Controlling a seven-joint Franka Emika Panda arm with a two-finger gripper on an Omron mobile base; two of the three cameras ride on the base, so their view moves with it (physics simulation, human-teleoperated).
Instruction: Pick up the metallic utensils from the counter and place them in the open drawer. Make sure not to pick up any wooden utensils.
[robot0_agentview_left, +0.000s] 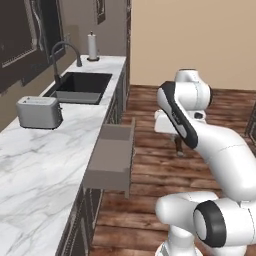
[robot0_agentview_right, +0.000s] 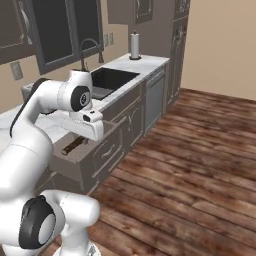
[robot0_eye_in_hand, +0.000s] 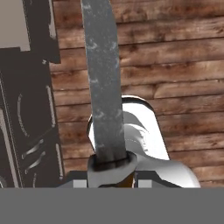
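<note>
Pincer clamped on knife near the blade base; stiff, light, slick metal, likely to pivot.

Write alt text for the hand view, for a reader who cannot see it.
A grey knife blade runs from the end effector at the bottom of the picture to the top edge, held over brown wooden floorboards. Dark cabinet fronts line the left side.
</note>
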